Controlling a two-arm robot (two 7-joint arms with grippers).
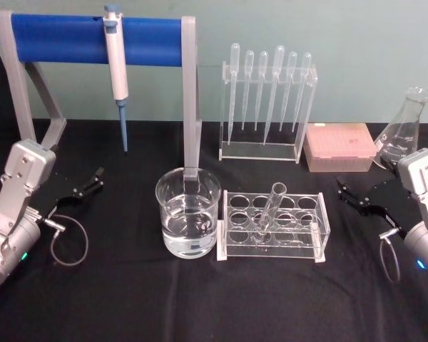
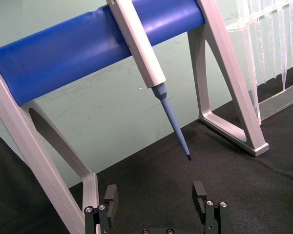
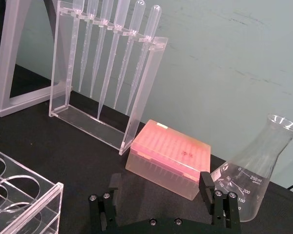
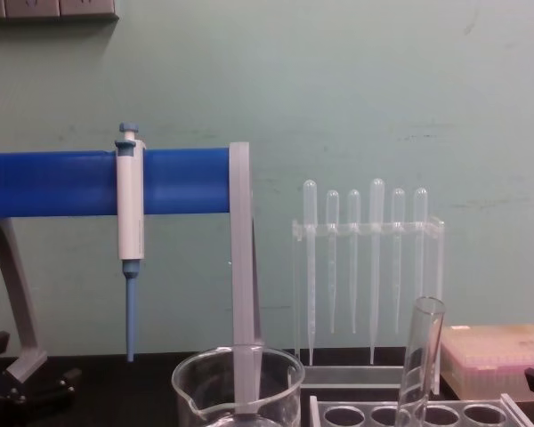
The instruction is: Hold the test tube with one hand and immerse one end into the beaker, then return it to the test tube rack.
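The test tube (image 1: 272,205) leans in a hole of the clear rack (image 1: 317,239) at the table's centre, and its mouth end shows in the chest view (image 4: 422,360). The beaker (image 1: 187,212), part full of clear liquid, stands just left of the rack; its rim and spout are near in the chest view (image 4: 238,375). My left gripper (image 1: 87,185) rests open near the left edge, well away from the beaker, with nothing between its fingers (image 2: 155,195). My right gripper (image 1: 352,197) hangs open to the right of the rack, and holds nothing (image 3: 158,194).
A white-and-blue pipettor (image 1: 116,71) hangs on a blue-barred stand (image 1: 57,39) at the back left. Behind the rack stands a holder of plastic pipettes (image 1: 265,100). A pink tip box (image 1: 339,148) and a conical flask (image 1: 401,132) sit at the back right.
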